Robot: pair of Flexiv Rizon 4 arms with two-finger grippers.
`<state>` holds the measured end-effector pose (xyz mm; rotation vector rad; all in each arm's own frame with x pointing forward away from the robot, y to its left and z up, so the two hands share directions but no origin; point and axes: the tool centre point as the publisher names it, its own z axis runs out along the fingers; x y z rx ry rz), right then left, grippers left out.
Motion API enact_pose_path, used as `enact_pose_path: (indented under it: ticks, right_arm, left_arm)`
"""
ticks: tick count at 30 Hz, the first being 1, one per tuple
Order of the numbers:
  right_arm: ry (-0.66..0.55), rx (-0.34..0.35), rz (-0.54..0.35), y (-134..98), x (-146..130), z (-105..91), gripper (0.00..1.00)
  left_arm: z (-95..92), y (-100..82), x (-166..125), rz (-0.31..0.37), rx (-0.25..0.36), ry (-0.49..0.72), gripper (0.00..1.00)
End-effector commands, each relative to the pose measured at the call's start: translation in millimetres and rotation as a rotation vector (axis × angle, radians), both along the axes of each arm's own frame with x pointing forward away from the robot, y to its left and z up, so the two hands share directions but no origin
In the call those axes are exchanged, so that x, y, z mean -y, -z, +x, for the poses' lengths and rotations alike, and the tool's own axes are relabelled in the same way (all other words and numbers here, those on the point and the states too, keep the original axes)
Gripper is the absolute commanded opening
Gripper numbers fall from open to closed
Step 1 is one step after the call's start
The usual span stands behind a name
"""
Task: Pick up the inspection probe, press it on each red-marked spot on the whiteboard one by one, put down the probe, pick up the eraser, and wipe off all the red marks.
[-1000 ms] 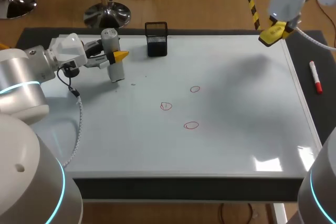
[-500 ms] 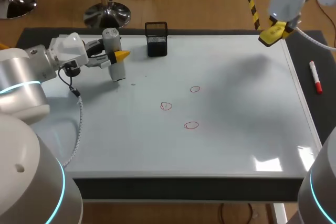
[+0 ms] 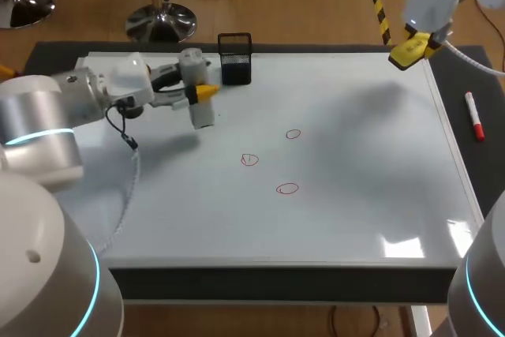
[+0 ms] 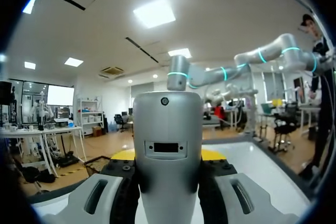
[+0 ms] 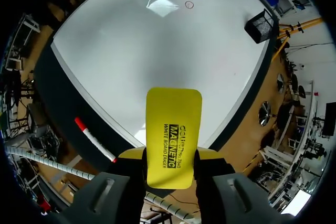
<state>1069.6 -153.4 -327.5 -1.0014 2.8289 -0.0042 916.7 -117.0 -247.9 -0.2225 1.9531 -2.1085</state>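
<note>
1. Pen holder (image 3: 235, 58): black wire mesh, square, open-topped. Stands upright toward the table's (image 3: 488, 165) far edge, left of centre; contents cannot be told.
2. Marker (image 3: 474, 127): white barrel, red at both ends. Lies flat on the dark table surface at the right side, well apart from the pen holder.

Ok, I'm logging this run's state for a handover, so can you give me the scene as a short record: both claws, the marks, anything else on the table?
left claw: shut on the probe, over the far left part of the whiteboard, beside the mesh basket
right claw: shut on the yellow eraser, at the whiteboard's far right corner
red marks: three, mid-board, all unwiped
probe vs marks: apart from all three
red marker: lying on the dark mat, right of the whiteboard
</note>
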Motion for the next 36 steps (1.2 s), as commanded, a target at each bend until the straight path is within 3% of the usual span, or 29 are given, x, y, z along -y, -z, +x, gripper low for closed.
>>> enact_pose_path:
  ticks: [1,6,13,36]
  right_arm:
    - [-0.002,-0.002,-0.004,-1.1,0.3,0.5,0.00]
    - [-0.002,-0.002,-0.004,-1.1,0.3,0.5,0.00]
    - [-0.002,-0.002,-0.004,-1.1,0.3,0.5,0.00]
    - [-0.002,-0.002,-0.004,-1.1,0.3,0.5,0.00]
  left_arm:
    - [-13.9,-2.5,17.9,-0.007,0.002,0.024,0.00]
    - [-26.5,0.4,41.9,0.006,-0.005,0.084,0.00]
    - [-37.7,4.6,61.7,-0.033,0.001,0.127,0.00]
    - [-53.4,46.0,83.9,-0.062,-0.081,0.186,0.00]
